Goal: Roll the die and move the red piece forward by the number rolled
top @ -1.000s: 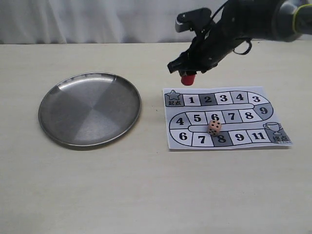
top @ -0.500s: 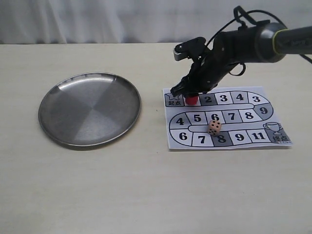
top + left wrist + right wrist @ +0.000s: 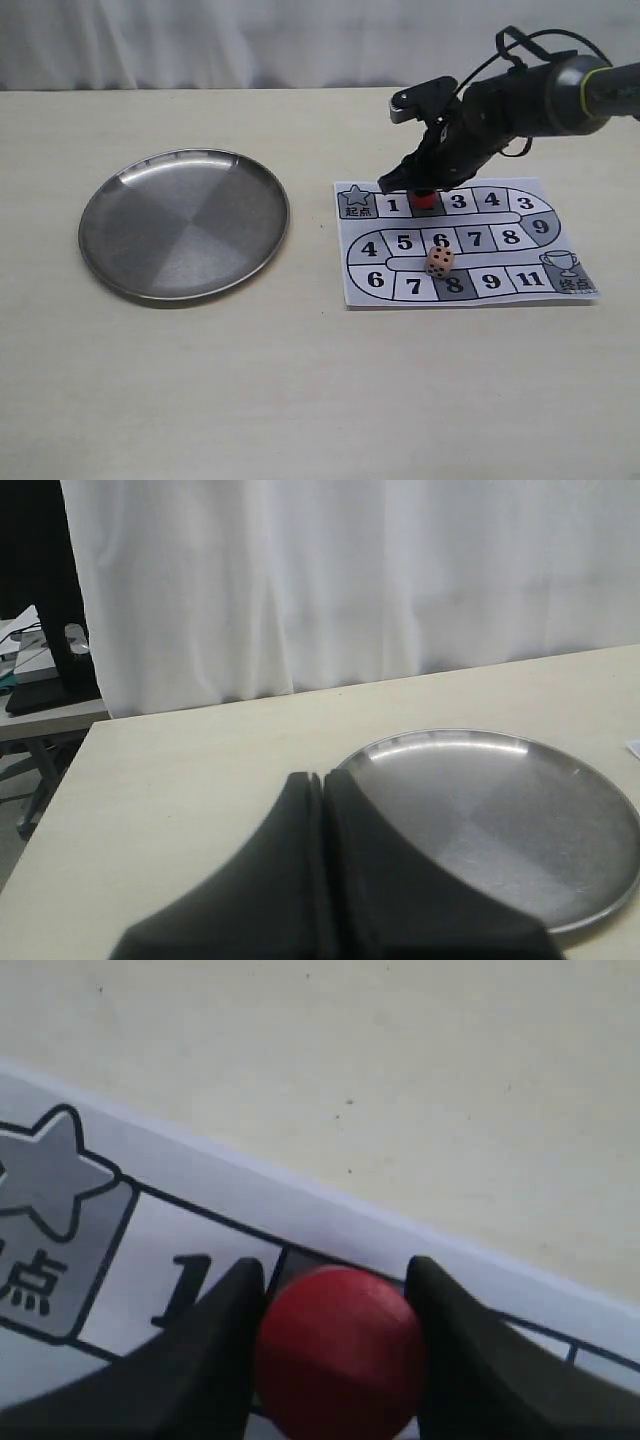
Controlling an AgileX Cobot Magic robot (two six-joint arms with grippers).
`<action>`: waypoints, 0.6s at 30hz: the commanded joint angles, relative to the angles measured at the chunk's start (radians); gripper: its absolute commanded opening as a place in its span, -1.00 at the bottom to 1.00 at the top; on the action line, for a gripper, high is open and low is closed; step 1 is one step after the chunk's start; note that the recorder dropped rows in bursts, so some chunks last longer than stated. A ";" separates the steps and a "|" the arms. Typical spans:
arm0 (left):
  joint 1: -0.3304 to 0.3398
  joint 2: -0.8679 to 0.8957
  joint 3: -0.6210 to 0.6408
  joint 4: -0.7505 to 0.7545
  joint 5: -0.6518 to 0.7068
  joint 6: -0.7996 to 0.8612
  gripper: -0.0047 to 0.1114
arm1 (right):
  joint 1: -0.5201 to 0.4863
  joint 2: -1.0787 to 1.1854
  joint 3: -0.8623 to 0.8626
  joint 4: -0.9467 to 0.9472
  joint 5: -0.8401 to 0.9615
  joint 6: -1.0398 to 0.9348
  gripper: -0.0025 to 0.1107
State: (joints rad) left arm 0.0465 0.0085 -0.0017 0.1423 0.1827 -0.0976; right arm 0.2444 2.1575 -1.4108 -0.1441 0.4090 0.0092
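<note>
The red piece (image 3: 426, 199) stands low over square 2 of the paper game board (image 3: 575, 227), held in my right gripper (image 3: 424, 190). In the right wrist view both dark fingers (image 3: 225, 1330) press the sides of the red piece (image 3: 338, 1350), next to the printed 1 and the star square. The pale die (image 3: 439, 262) rests on the board near squares 6 and 8, black pips up. My left gripper (image 3: 322, 782) is shut with nothing in it, above the table beside the steel plate (image 3: 600, 880); it is out of the exterior view.
A round steel plate (image 3: 110, 200) lies on the left part of the beige table. A white curtain hangs behind the table. The board's trophy square (image 3: 568, 268) is at its right end.
My right gripper came down with the red piece to square 1, then shifted right to square 2. The die and plate have not moved.
</note>
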 commanded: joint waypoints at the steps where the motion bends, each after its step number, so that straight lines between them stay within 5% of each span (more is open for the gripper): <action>1: -0.004 -0.005 0.002 0.001 -0.008 0.001 -0.92 | -0.003 0.012 0.005 -0.006 0.029 0.001 -0.88; 9: -0.004 -0.005 0.002 0.001 -0.008 0.001 -0.92 | -0.043 -0.186 -0.007 -0.130 0.058 0.047 -0.88; 18: -0.004 -0.005 0.002 0.001 -0.008 0.001 -0.92 | -0.096 -0.110 0.084 -0.125 -0.025 0.057 -0.88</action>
State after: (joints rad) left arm 0.0465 0.0085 -0.0017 0.1423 0.1827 -0.0976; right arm 0.1542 2.0045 -1.3632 -0.2649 0.4415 0.0622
